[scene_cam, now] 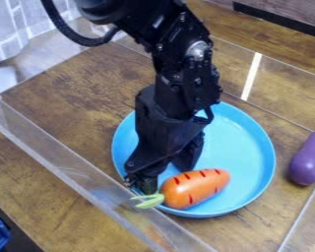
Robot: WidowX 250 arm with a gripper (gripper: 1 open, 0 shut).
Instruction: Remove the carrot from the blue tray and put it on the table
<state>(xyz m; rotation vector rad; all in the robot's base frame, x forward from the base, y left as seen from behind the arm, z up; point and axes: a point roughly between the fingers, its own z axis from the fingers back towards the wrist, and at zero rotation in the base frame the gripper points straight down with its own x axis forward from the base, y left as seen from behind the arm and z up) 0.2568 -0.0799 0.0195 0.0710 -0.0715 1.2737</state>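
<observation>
Across the whole frame, the desk [68, 108] is spreading as a brown wood-grain surface with dark streaks, and clear acrylic walls are bordering it along the lower left and the upper right. Bare wood is showing at the left of centre and at the upper right, so room to set a thing down is available there.

Slightly right of centre and low in the frame, the blue tray [252, 148] is lying flat on the desk. It is a round, shallow plate with a raised rim, so anything leaving it is likely needing a lift clear of that rim.

Over the left half of the tray, the black robot arm is reaching down from the upper left. Its end effector [145, 182] is pointing downward with its jaws standing wide apart and nothing between them, just left of the carrot.

At the lower edge of the tray, the carrot [197, 187] is lying on its side, orange body toward the right, pale green leafy top [147, 201] toward the lower left and overhanging the rim.

Handling judgement: the carrot is appearing to be a small, light, rigid plastic toy with a glossy, tapering surface, so it is likely slipping or rolling under an off-centre pinch. The thick, grooved middle of the body is offering the best hold, with the jaws closing across its width. The thin top is looking too slight to grip.

At the right edge of the frame, a purple toy [306, 157] is lying on the desk, apart from the tray.
</observation>
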